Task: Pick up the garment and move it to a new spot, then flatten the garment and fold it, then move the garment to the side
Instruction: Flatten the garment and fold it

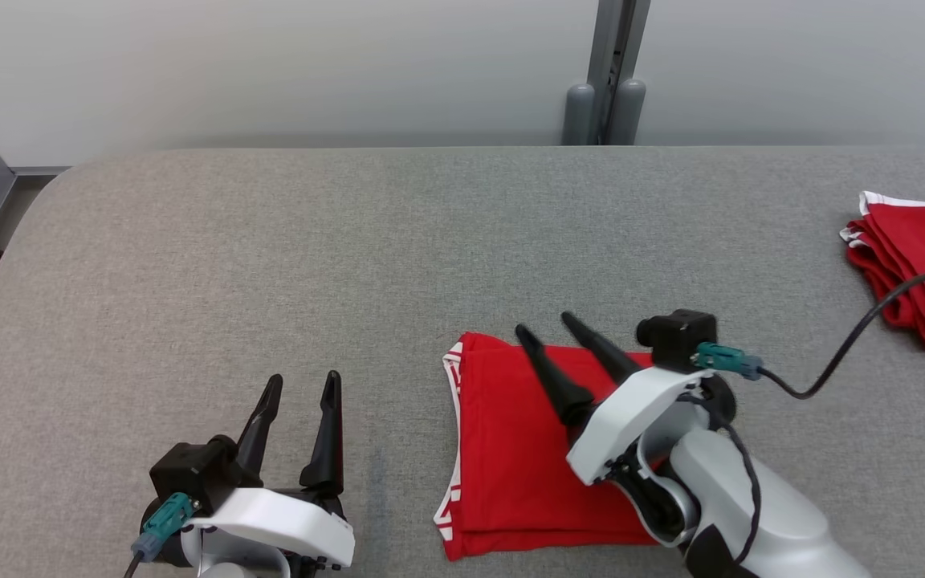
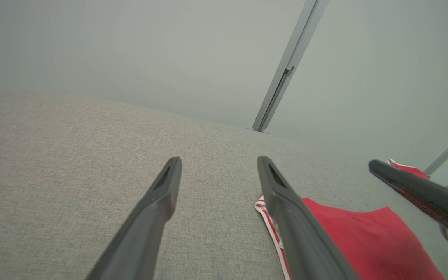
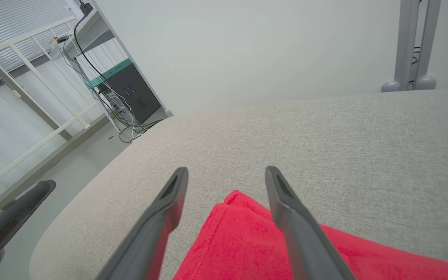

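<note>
Left hand (image 1: 303, 376) sits low at the near left of the grey tabletop (image 1: 270, 241), fingers spread with nothing between them, pointing away from the robot. Just to its right, not touching, is the red garment (image 1: 503, 457) with white trim. It is folded into a flat rectangle on the tabletop, close to the robot's edge and about centre. Its long axis runs near to far, with the trimmed edge facing the left hand and stacked layers showing at the near edge. Right hand (image 1: 543, 322) is over the garment's far part, fingers apart and empty, tips aimed at its far-left corner. Cannot tell if they touch the cloth. The right hand is the nearer one, with the garment under and behind its tips. Fold looks done, side move looks left. Far right, a stack of folded red garments lies on the tabletop, well apart, with a black cable (image 1: 848, 345) running in front of it. The shift likely needs a grip on the stacked edge so the layers stay together.
</note>
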`<state>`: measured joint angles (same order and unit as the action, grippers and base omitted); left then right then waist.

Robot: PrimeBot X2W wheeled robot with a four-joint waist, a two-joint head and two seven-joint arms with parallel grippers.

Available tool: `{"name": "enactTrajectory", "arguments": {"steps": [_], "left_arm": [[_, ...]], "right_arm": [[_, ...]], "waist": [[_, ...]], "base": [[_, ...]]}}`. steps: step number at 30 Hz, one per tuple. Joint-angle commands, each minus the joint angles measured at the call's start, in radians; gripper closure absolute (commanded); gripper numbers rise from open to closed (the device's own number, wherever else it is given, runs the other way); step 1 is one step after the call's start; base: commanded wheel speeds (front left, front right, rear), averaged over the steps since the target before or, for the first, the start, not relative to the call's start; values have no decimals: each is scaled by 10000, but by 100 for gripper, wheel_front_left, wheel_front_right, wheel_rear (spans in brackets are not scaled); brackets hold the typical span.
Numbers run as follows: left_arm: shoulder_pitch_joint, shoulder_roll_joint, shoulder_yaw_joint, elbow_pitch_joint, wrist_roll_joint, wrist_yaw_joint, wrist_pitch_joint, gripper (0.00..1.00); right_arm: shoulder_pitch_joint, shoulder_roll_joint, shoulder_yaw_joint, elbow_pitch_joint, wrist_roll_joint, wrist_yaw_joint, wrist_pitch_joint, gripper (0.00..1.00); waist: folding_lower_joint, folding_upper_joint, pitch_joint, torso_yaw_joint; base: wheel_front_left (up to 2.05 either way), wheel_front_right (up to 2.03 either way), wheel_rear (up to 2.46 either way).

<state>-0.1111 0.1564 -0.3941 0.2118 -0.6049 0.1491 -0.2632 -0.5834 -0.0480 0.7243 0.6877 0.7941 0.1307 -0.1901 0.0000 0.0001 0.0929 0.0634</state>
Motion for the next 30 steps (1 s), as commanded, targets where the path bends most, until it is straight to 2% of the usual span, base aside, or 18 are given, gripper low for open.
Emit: {"name": "enactTrajectory", "arguments": {"steps": [1, 5, 8, 11, 15, 23, 30], "left_arm": [[-12, 40, 23, 1, 121, -43, -13, 0], [-120, 33, -12, 26, 255, -75, -13, 0], [-308, 74, -43, 52, 405, -116, -13, 0], [-443, 51, 11, 94, 512, -99, -12, 0], [-470, -31, 166, 169, 621, -138, -12, 0], [-48, -171, 627, 320, 1054, -68, -12, 0], [453, -304, 1036, 274, 1312, -92, -12, 0]], "right_arm": [[-78, -57, -204, 110, -305, 1, -192, 0], [73, -62, -1437, 152, -1564, 1, -646, 0], [460, -83, -2663, -252, -2706, 1, -757, 0], [1134, -83, -4128, -1307, -4067, 1, -761, 0], [2265, -51, -5458, -2654, -5297, 1, -756, 0], [4015, -52, -6283, -4110, -5534, 1, -759, 0], [4842, -49, -6666, -4682, -5753, 1, -760, 0]], "waist": [[0, -1, -6, -45], [0, -1, -22, -169], [0, -1, -56, -269], [0, -1, -93, -369], [0, -1, -165, -490], [0, -1, -335, -576], [0, -1, -511, -564]], "base": [[0, 0, 0], [0, 0, 0], [0, 0, 0], [0, 0, 0], [0, 0, 0], [0, 0, 0], [0, 0, 0]]}}
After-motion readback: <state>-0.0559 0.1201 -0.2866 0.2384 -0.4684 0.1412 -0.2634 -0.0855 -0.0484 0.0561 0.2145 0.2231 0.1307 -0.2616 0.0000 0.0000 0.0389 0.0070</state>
